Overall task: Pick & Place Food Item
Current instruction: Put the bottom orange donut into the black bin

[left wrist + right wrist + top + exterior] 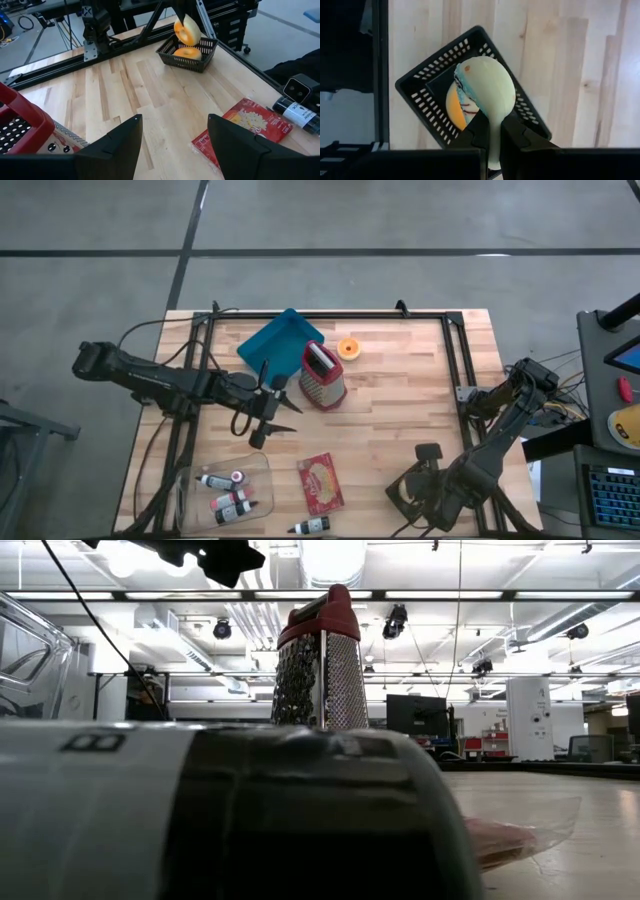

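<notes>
The right end effector (492,137) is clamped on a pale, rounded food item (485,85) and holds it directly above the basket (420,95), a black mesh container at the near right corner of the desk (400,410). The grip sits on the item's upper edge, which leaves the bulk of it clear of the fingers and hanging over the basket opening. An orange ring-shaped item (186,51) already lies inside the basket (its exact type cannot be told). From the left wrist view, the held item (189,31) hangs just above the basket rim, not touching it.

Judgement: this is the placing step, with the release not yet made. The position over the centre of the basket suggests the item should drop inside rather than catch the rim.

The left end effector (172,145) waits with its fingers apart and holds nothing. It hovers well apart from the basket, just beside the red grater (322,375), aimed across the desk toward the basket. A red packet (245,125) lies on the desk between the left end effector and the basket. An orange piece (348,348) sits beyond the grater, far from the basket.
</notes>
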Available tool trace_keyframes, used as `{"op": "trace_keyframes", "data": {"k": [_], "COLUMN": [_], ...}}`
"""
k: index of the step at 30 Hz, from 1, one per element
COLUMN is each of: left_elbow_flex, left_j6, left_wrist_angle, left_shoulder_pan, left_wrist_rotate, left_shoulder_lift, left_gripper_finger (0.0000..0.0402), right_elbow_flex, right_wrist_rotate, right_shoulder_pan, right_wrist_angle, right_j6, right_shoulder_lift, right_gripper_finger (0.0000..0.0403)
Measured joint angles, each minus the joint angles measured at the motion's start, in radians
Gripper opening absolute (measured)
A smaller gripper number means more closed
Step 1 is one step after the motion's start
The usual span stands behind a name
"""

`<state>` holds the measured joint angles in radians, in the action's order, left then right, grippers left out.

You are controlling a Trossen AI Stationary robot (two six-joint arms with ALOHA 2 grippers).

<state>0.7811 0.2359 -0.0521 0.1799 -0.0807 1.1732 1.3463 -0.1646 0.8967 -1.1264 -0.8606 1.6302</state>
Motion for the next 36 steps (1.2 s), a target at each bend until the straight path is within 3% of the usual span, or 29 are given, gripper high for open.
{"op": "trace_keyframes", "data": {"k": [11,36], "left_elbow_flex": [0.0,0.0], "left_j6": [0.0,-0.002], "left_wrist_angle": [0.0,0.0], "left_shoulder_pan": [0.0,0.0], "left_wrist_rotate": [0.0,0.0], "left_shoulder_lift": [0.0,0.0], "left_gripper_finger": [0.0227,0.0227], "right_elbow_flex": [-0.045,-0.144], "right_wrist_rotate": [0.086,0.156], "right_shoulder_pan": [0.0,-0.019], "right_wrist_angle": [0.054,0.159], "right_j6": [-0.025,0.011], "right_shoulder_lift": [0.0,0.0], "right_gripper_finger": [0.0008,0.0008]}}
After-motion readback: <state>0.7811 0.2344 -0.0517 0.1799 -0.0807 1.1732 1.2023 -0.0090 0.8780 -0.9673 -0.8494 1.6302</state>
